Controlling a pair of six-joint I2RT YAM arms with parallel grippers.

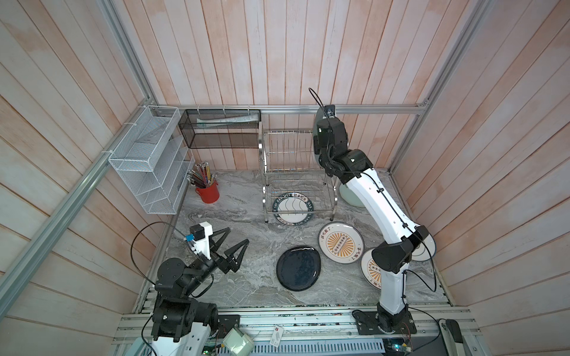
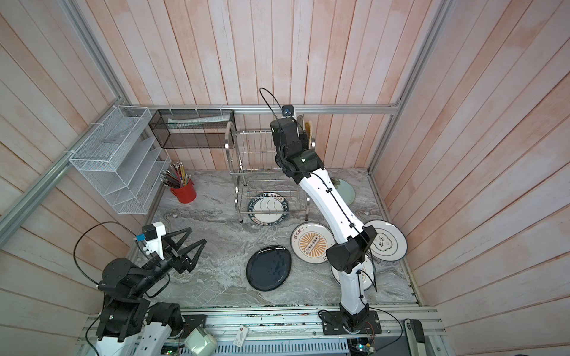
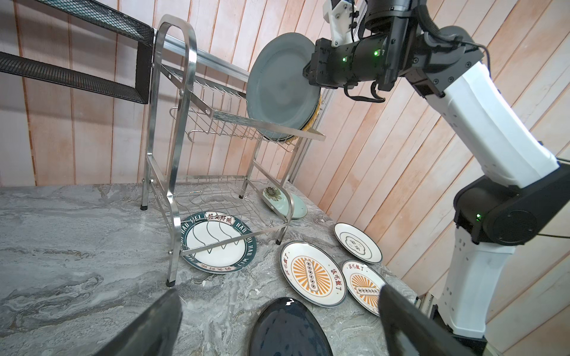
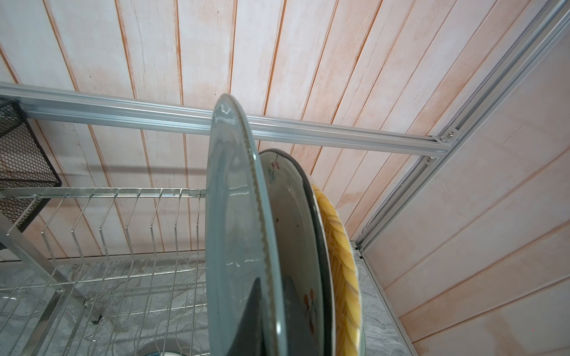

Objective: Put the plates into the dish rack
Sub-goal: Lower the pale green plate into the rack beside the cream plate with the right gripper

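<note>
The steel dish rack (image 1: 294, 172) (image 3: 185, 123) stands at the back. My right gripper (image 4: 268, 323) is shut on the rim of a grey-teal plate (image 4: 234, 231) (image 3: 277, 89), held upright at the right end of the top tier. Beside it stand a cream floral plate (image 4: 293, 231) and a yellow plate (image 4: 339, 246). Flat on the table lie a black plate (image 1: 298, 268), two orange-sunburst plates (image 3: 313, 272) (image 3: 364, 286) and a blue-ring plate (image 2: 388, 240). A green-lettered plate (image 1: 293, 209) lies under the rack, a mint plate (image 3: 283, 200) by its leg. My left gripper (image 1: 237, 235) hovers open, front left.
A white wire organiser (image 1: 148, 160) and a black mesh basket (image 1: 222, 129) hang on the back-left walls. A red cup of pencils (image 1: 208, 191) stands below them. The right arm reaches over the plates at the right of the table.
</note>
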